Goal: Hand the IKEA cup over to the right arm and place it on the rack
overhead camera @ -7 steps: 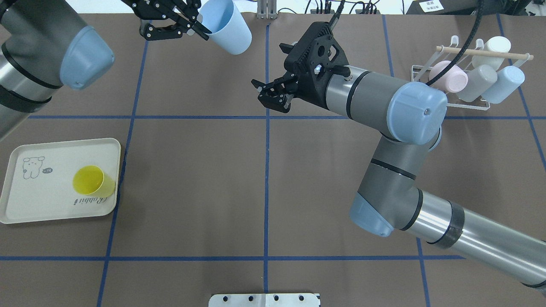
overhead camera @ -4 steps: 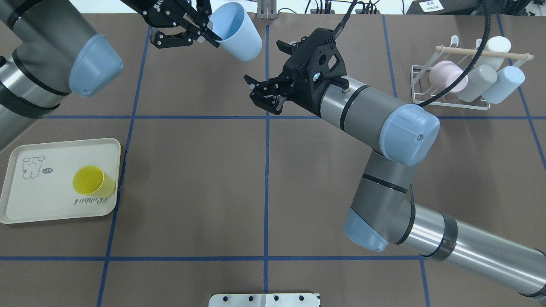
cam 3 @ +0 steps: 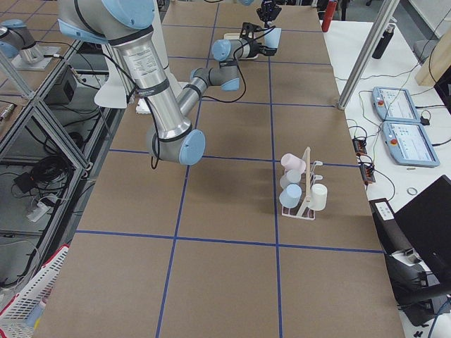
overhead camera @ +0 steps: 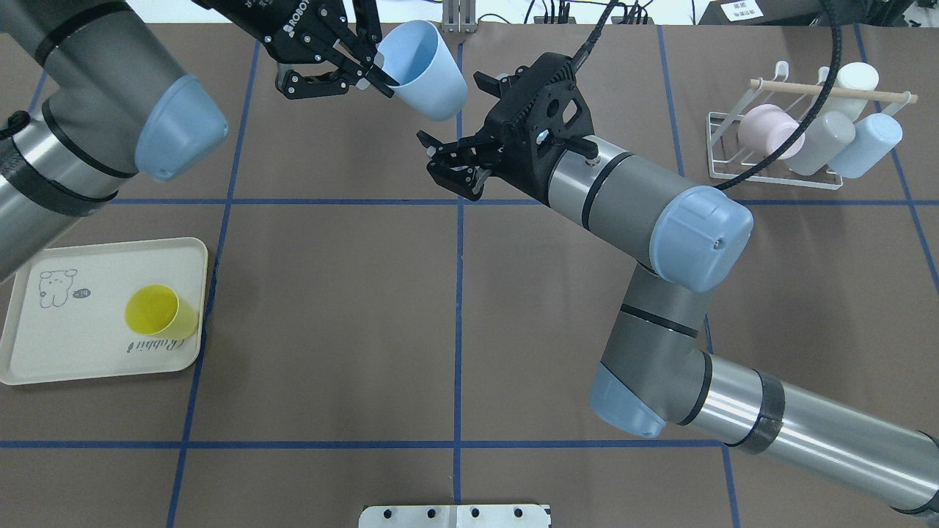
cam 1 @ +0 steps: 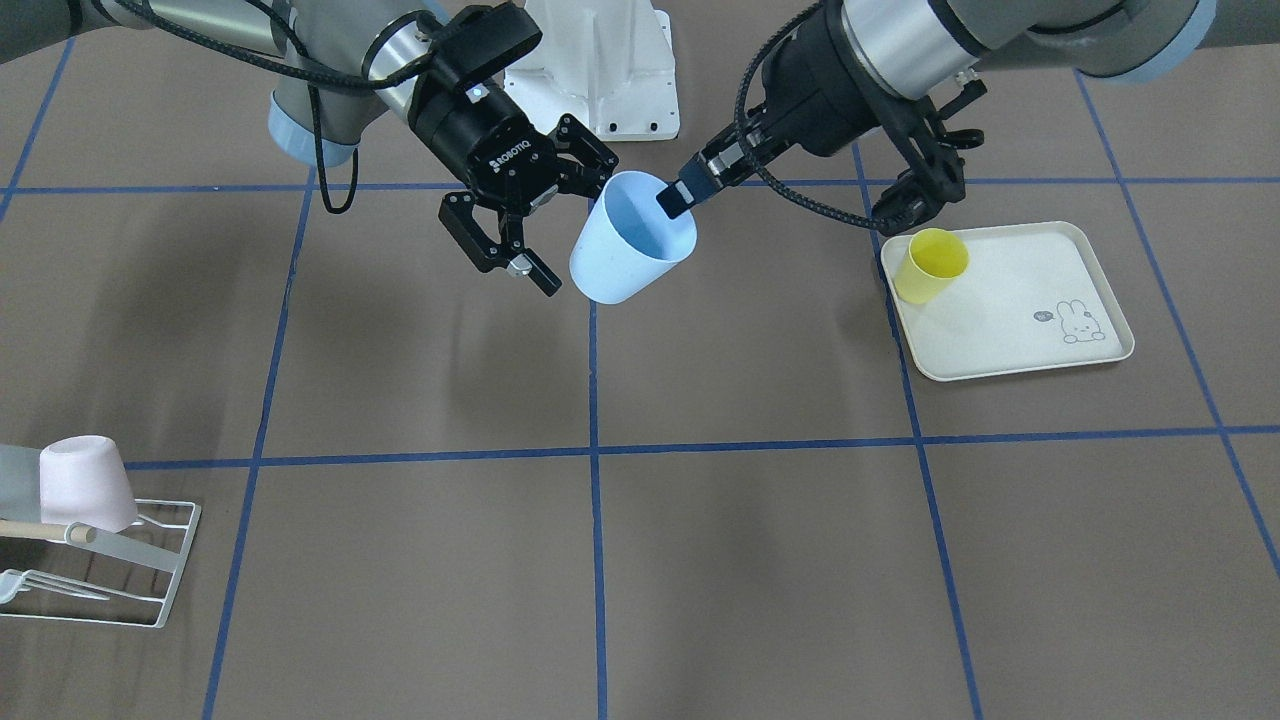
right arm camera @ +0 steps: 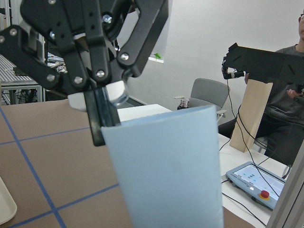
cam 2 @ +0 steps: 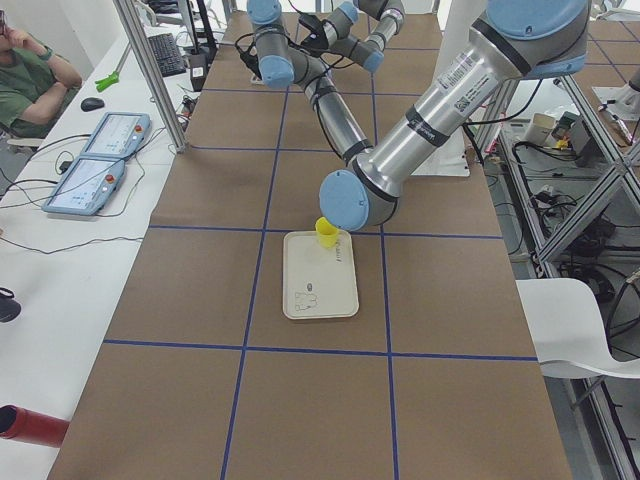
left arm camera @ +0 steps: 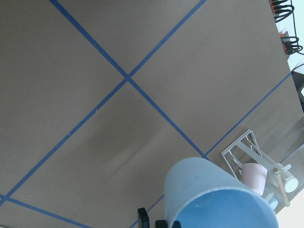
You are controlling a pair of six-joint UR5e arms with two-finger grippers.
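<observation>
The IKEA cup (overhead camera: 430, 72) is light blue and hangs tilted above the far middle of the table. My left gripper (overhead camera: 379, 71) is shut on its rim, one finger inside the mouth, as the front-facing view shows at the cup (cam 1: 628, 258) and left gripper (cam 1: 679, 197). My right gripper (overhead camera: 447, 165) stands open just beside the cup's wall (cam 1: 575, 232), apart from it. The lower middle of the right wrist view is filled by the cup (right arm camera: 166, 175). The rack (overhead camera: 770, 178) stands at the far right with several cups on it.
A cream tray (overhead camera: 73, 352) at the near left carries a yellow cup (overhead camera: 156, 312). A pink cup (cam 1: 85, 485) sits on the rack's end (cam 1: 160, 575). A person (cam 2: 30, 80) sits at a side bench with control pendants.
My left arm has carried the blue cup right and nearer, toward the table's centre line. My right gripper has shifted left toward it, staying open.
</observation>
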